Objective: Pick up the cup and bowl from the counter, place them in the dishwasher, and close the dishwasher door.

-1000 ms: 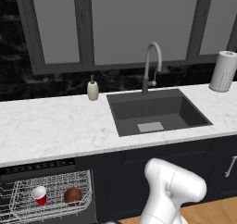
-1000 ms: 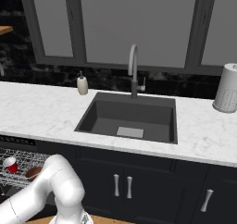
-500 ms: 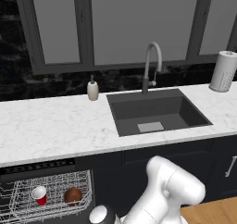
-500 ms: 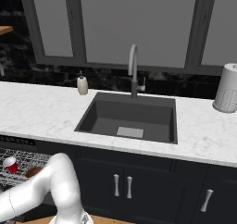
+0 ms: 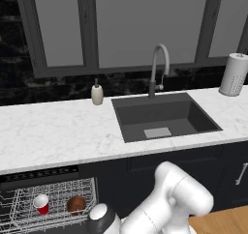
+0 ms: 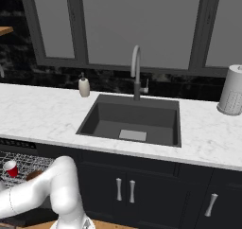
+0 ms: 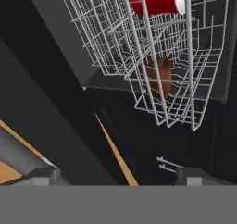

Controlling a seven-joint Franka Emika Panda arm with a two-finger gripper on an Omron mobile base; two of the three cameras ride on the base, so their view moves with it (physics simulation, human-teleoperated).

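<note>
Arm: the white arm (image 5: 164, 204) bends down low in front of the dishwasher, at the lower part of both base views; in the right base view it reaches to the left edge (image 6: 33, 190).
Gripper: in the hand view the two tips sit at the bottom corners, well apart from each other, so the gripper (image 7: 115, 177) is wide and holds nothing between the tips.
Dishwasher door: the dark flat panel (image 7: 51, 112) lies open below the rack, seen slanted in the hand view.
Dishwasher: it stands under the counter on the left side (image 5: 38, 172), with the white wire rack (image 5: 53, 201) pulled out.
Cup: the red cup (image 5: 41, 204) stands in the rack, left of the bowl; from the hand it shows at the top (image 7: 157, 0), and from the right base as a small red shape (image 6: 10, 168).
Bowl: the brown bowl (image 5: 76, 204) rests in the same rack, just beside the cup; through the wires it shows on its edge (image 7: 159, 75).
Counter: the white marble slab (image 5: 58, 131) runs above the dishwasher.
Sink: a dark basin (image 5: 162, 117) is cut into the counter, with a curved faucet (image 5: 157, 73) behind it.
Soap bottle: a beige bottle (image 5: 97, 93) stands at the back of the counter, left of the sink.
Paper roll: a white roll (image 5: 233, 74) stands at the far right of the counter.
</note>
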